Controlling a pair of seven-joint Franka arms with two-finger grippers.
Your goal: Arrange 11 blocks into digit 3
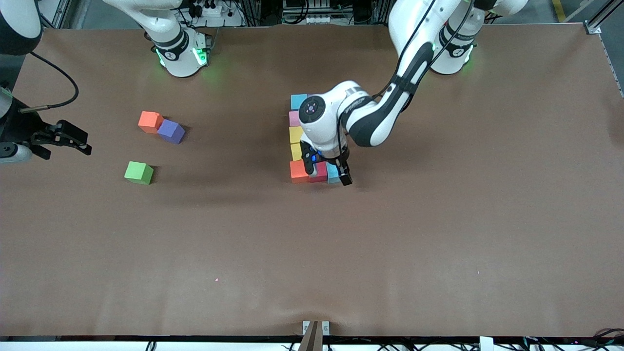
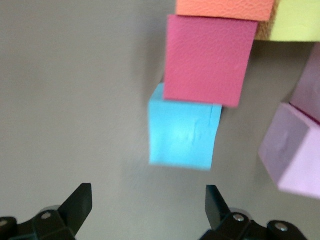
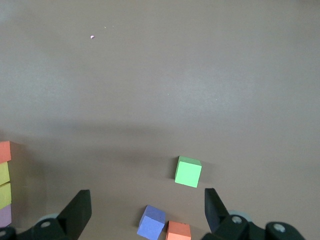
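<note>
Left gripper [image 1: 329,170]: over the row of the figure nearest the front camera, jaws wide, holding nothing; black fingertips [image 2: 80,200] straddle bare table beside the light blue cube [image 2: 182,132]
Right gripper [image 1: 73,139]: waits at the right arm's end of the table, jaws wide, empty
Partial digit [image 1: 302,141]: matte square-edged cubes touching; column of light blue, pink, two yellow, then a row of red block [image 1: 298,171], crimson block [image 2: 207,57], light blue; the arm hides the rest
Loose blocks: orange cube [image 1: 149,121] touching purple cube [image 1: 171,131], well apart from the figure
Green cube [image 1: 139,172]: nearer the front camera than that pair
Table [image 1: 438,234]: flat brown mat, faintly wrinkled at its edge
</note>
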